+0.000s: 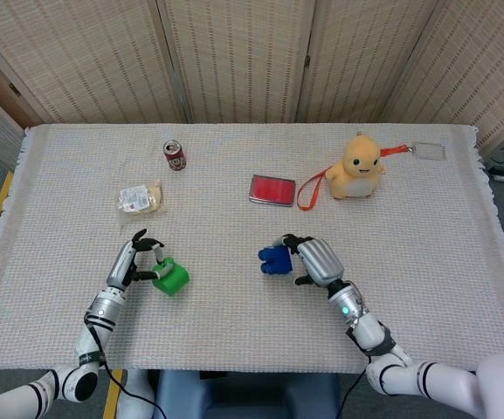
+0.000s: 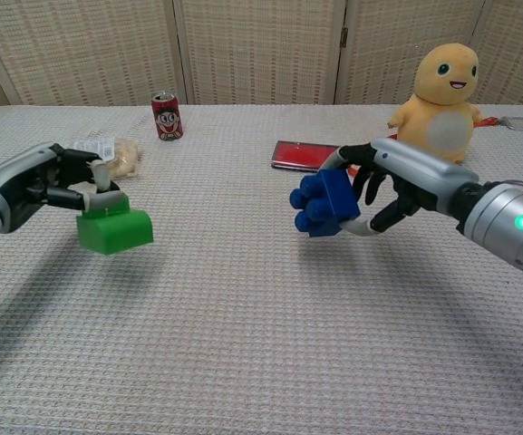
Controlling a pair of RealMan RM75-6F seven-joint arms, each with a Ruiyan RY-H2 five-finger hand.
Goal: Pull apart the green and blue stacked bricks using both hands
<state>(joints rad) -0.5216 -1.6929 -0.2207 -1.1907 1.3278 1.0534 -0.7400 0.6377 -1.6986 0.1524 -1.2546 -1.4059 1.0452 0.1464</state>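
Bricks apart, one in each hand, and we're at the set-down.

From the head view, our left hand [image 1: 132, 264] grips the green brick [image 1: 170, 278] low over the counter [image 1: 234, 340], while our right hand [image 1: 317, 260] has its fingers wrapped round the blue brick [image 1: 274, 258]; the two bricks sit well apart, so we judge the pull itself done. Behind them lie a soda can [image 1: 175, 154], a snack packet [image 1: 140, 198], a red case [image 1: 272, 189] and a yellow plush toy [image 1: 357, 168]. From the chest view, the green brick [image 2: 113, 229] hangs under the left hand [image 2: 48, 177], the blue brick [image 2: 324, 203] is held clear of the cloth by the right hand [image 2: 392, 177]. Next, we reckon, lower both and ease the fingers off without tipping either brick.
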